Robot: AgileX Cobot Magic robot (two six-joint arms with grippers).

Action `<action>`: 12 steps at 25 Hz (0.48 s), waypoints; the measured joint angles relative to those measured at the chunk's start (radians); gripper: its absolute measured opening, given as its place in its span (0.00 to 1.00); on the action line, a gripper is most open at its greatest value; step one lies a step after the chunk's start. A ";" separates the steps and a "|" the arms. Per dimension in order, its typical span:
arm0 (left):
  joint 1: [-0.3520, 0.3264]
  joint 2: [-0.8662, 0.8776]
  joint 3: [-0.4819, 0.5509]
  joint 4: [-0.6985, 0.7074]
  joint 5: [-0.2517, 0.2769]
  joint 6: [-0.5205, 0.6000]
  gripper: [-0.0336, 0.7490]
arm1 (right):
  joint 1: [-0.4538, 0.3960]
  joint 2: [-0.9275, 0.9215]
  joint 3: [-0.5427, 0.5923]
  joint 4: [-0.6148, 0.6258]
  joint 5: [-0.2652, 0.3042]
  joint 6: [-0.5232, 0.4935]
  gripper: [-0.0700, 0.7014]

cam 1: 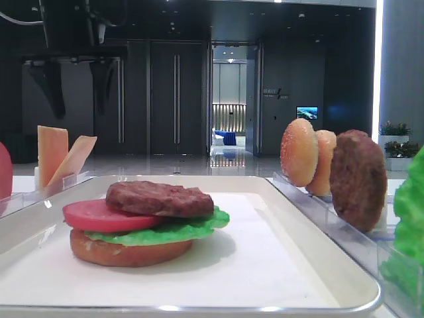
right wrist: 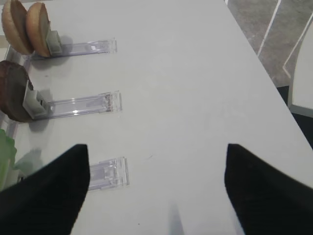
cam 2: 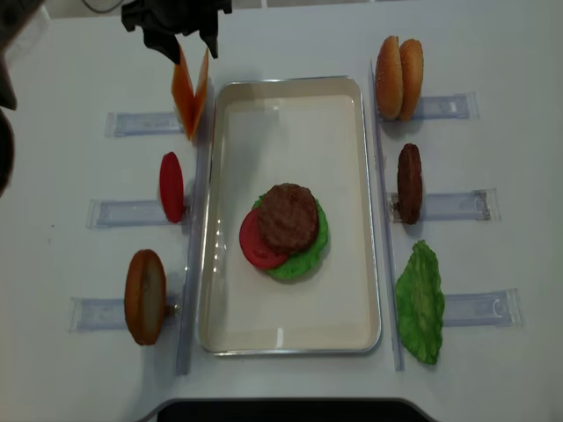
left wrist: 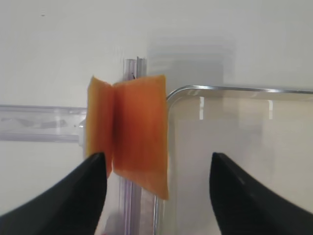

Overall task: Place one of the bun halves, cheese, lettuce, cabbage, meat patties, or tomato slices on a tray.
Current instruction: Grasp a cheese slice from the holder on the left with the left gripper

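Two pale orange cheese (left wrist: 132, 132) slices stand in a V in a clear rack just left of the white tray's (left wrist: 234, 89) corner. My left gripper (left wrist: 156, 164) hangs open over them, the slices lying between its jaws nearer the left finger, with nothing gripped. From above, that gripper (cam 2: 189, 44) sits at the cheese's (cam 2: 189, 92) far end. On the tray (cam 2: 290, 83) lies a stack of bottom bun, lettuce (cam 2: 312, 251), tomato slice (cam 2: 251, 246) and meat patty (cam 2: 287, 217). My right gripper (right wrist: 156, 147) is open above bare table, holding nothing.
Left of the tray, racks hold a tomato slice (cam 2: 171, 186) and a bun half (cam 2: 145, 296). On the right stand two bun halves (cam 2: 398, 66), a patty (cam 2: 408, 183) and a lettuce leaf (cam 2: 420, 301). The table's right edge (right wrist: 274, 88) runs near my right gripper.
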 joint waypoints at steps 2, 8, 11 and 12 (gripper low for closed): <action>0.000 0.024 0.000 0.000 -0.011 -0.001 0.68 | 0.000 0.000 0.000 0.000 0.000 0.000 0.79; 0.000 0.086 0.000 -0.002 -0.016 -0.002 0.65 | 0.000 0.000 0.000 0.000 0.000 0.000 0.79; 0.000 0.099 0.000 0.001 -0.017 -0.003 0.50 | 0.000 0.000 0.000 0.000 0.000 0.000 0.79; 0.000 0.099 0.000 0.001 -0.017 -0.003 0.41 | 0.000 0.000 0.000 0.000 0.000 0.000 0.79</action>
